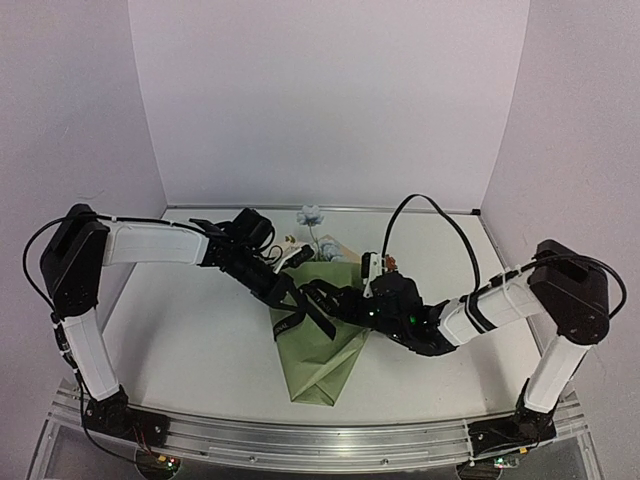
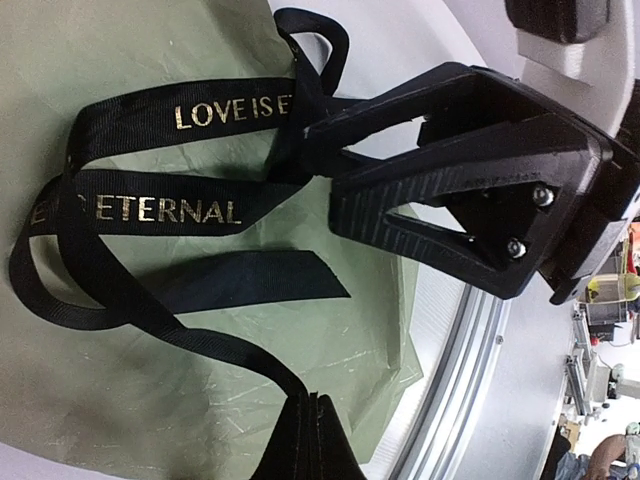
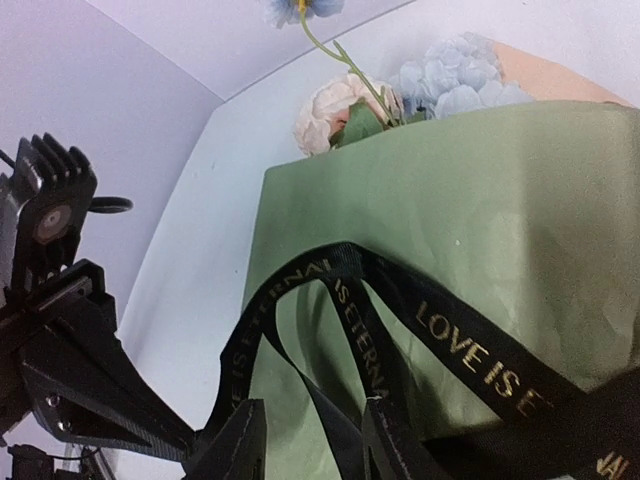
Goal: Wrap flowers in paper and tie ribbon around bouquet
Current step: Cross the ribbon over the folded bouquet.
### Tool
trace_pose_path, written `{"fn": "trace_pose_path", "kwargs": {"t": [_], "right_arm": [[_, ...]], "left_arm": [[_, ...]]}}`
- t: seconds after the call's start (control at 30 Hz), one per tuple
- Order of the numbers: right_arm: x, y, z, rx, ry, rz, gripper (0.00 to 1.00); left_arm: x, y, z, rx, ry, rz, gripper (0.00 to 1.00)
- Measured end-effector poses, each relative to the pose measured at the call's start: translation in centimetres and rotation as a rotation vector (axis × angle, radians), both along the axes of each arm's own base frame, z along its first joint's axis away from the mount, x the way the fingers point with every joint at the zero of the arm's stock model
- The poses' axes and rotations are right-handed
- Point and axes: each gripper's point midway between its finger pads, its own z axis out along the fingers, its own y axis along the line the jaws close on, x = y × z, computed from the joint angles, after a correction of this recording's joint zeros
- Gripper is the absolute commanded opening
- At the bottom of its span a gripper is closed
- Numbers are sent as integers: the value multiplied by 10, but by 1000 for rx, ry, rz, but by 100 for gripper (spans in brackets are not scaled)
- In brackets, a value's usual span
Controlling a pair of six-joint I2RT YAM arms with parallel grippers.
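The left arm point(image 1: 150, 242) and the right arm point(image 1: 500, 300) reach in from the sides and meet near the middle of the frame, the left claw point(image 1: 284, 290) pinched tight, the right claw point(image 1: 318, 298) a little apart.

The olive-green paper point(image 1: 318, 360) lies as a crinkled cone on the tabletop point(image 1: 190, 330), narrow end toward the near edge, wrapped round the flowers point(image 1: 311, 215) (pale blue and cream heads poke out the far end). The black ribbon point(image 2: 150, 212), gold-lettered "LOVE IS ETERNAL", loops loosely across its middle.
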Motion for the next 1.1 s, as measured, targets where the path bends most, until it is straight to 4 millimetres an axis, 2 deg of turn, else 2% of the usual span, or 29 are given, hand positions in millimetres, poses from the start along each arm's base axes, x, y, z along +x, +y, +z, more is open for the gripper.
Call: {"fn": "trace_pose_path", "kwargs": {"t": [0.23,0.33,0.5,0.67,0.8,0.93,1.1], "right_arm": [[-22,-11,-4,-150,24,49,49],[-25,-17,-11,-196,35,43,53],[-26,-27,-22,-258,56,23,55],[-27,-38,-20,-282,54,-3,56],[-28,-44,-18,-292,50,-12,56],[-29,-46,-18,-308,51,-8,57],[-31,-50,-18,-337,46,1,57]], "left_arm": [[-6,-9,-4,-6,36,-42,0],[-11,-17,-6,-4,36,-78,0],[-24,-28,-18,23,45,-136,1],[-27,-31,-29,49,47,-151,26],[-16,-33,-30,61,15,-110,41],[-5,-30,-26,58,-24,-48,46],[8,-19,-7,26,-64,32,48]]}}
